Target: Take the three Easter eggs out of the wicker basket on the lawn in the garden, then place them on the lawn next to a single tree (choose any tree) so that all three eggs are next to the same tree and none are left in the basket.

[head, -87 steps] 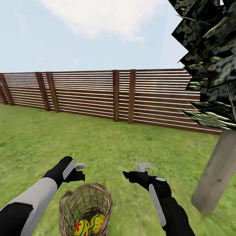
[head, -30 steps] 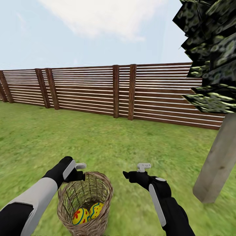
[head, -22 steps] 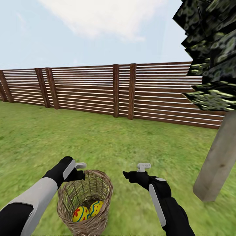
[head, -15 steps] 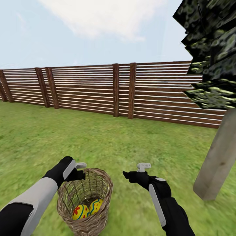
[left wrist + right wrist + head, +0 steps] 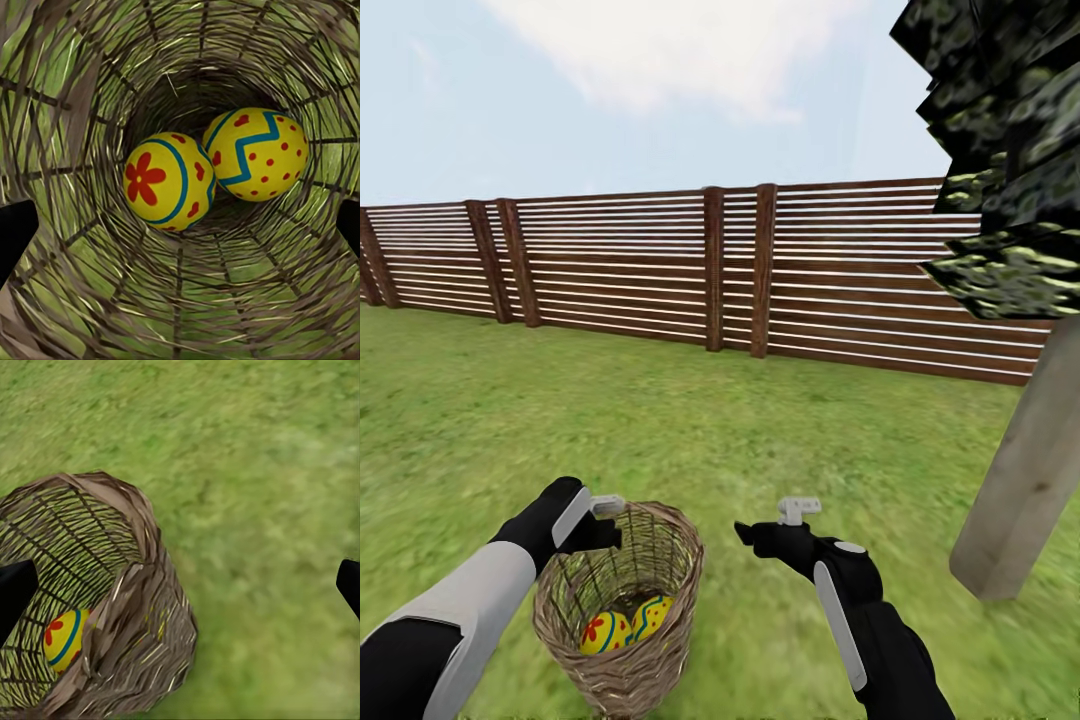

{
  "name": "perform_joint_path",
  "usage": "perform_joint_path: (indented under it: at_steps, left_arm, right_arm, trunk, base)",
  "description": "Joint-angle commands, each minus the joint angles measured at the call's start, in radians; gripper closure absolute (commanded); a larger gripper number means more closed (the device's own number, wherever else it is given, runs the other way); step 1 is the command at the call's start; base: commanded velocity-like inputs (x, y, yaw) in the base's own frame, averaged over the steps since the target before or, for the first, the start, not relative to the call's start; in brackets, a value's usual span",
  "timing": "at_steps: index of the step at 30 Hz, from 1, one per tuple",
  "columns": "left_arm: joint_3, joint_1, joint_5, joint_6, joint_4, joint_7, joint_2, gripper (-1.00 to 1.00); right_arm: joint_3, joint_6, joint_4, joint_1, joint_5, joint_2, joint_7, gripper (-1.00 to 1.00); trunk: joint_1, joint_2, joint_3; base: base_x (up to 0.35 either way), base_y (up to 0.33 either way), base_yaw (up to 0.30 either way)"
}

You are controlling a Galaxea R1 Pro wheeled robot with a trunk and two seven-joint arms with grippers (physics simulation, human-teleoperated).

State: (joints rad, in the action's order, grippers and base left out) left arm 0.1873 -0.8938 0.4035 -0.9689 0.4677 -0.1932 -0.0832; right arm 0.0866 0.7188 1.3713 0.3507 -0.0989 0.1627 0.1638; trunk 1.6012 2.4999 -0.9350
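Observation:
The wicker basket (image 5: 622,600) stands upright on the lawn (image 5: 690,440) just in front of me. In its bottom lie two Easter eggs side by side. One is a yellow egg with a red flower (image 5: 166,182) (image 5: 603,633) (image 5: 64,637). The other is a yellow egg with a blue zigzag and red dots (image 5: 255,154) (image 5: 650,617). My left gripper (image 5: 605,522) (image 5: 180,225) hangs open at the basket's far left rim, looking down into it. My right gripper (image 5: 772,520) (image 5: 180,585) is open over the grass to the right of the basket (image 5: 97,607). The tree (image 5: 1025,470) stands at the right.
A brown slatted fence (image 5: 710,270) closes the garden at the back. The tree's dark blotched foliage (image 5: 1010,150) overhangs the upper right. Open grass lies between the basket and the trunk and stretches away to the left.
The whole view has shifted, so the camera has moved. The basket now shows higher and more fully, nearer the left gripper. Both arms hold the same pose, and the eggs lie as before.

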Motion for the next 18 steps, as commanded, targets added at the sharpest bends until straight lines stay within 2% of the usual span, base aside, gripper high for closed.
perform_joint_path:
  at_steps: [1,18]
  left_arm:
    - [0.008,-0.001,0.011,-0.002,0.002,0.003,-0.002,-1.00]
    - [0.010,-0.001,0.009,-0.001,0.005,0.012,-0.002,-1.00]
  right_arm:
    - [-0.001,0.005,0.001,0.001,-0.009,0.000,-0.002,-1.00]
    - [-0.001,0.005,0.002,0.001,-0.010,0.000,0.002,-1.00]
  trunk:
    - [0.000,0.001,-0.005]
    - [0.008,0.005,-0.071]
  base:
    - [0.000,0.000,0.000]
    - [0.000,0.000,0.000]
